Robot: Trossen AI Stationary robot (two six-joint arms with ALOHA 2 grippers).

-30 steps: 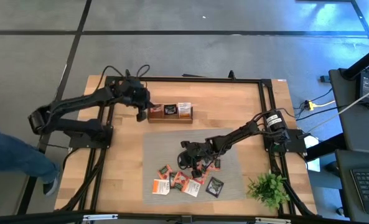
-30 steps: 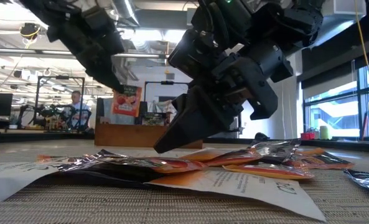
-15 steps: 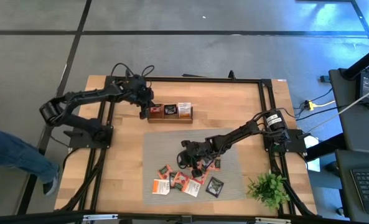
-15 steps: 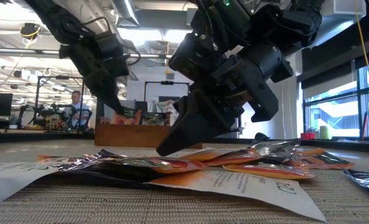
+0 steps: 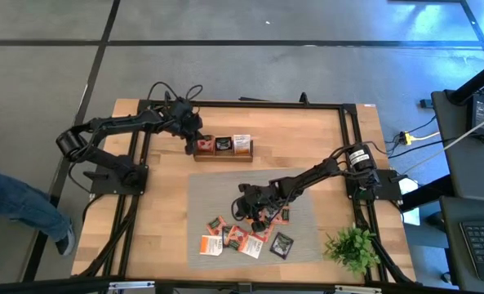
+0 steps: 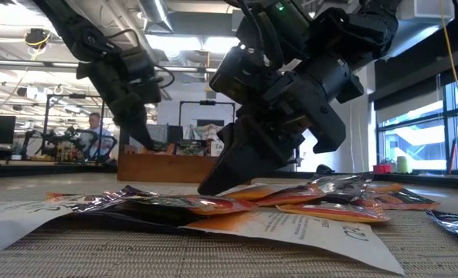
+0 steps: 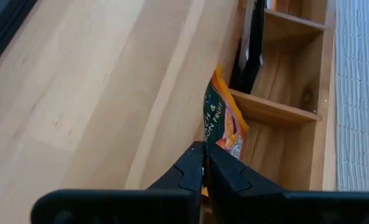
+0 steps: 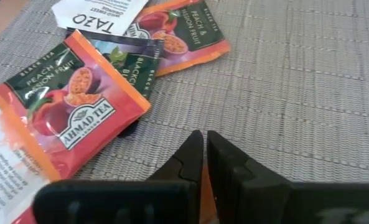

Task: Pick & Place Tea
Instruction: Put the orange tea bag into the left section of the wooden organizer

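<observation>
My left gripper (image 5: 194,145) is over the left compartment of the brown wooden tray (image 5: 223,155), shut on an orange tea sachet (image 7: 221,118). A dark sachet (image 7: 254,43) stands in the middle compartment and a white-orange one (image 5: 242,143) in the right one. My right gripper (image 5: 250,209) is shut, its tips down among several loose sachets (image 5: 242,235) lying flat on the grey mat (image 5: 303,192). In the right wrist view an orange sachet (image 8: 72,112) lies beside the fingers (image 8: 190,152). My left gripper pinches the orange sachet by its upper edge (image 7: 210,148) between the two fingers, coming from above and slanting in from the table's left. The sachet stands on edge, its lower part down inside the tray's left compartment (image 7: 265,143). My right gripper points steeply down at the sachet pile (image 6: 236,193); whether its tips touch or pinch a sachet, I cannot tell.
A small green plant (image 5: 353,245) stands at the table's near right corner. Black frame rails (image 5: 352,147) run along the table's sides. Bare wood lies left of the mat (image 5: 164,212). A person's leg (image 5: 13,204) shows at the left, off the table.
My left gripper has moved toward the tray and come down, carrying the orange sachet from above the tray's left end into its left compartment. My right gripper has sunk slightly onto the sachet pile and stayed shut.
</observation>
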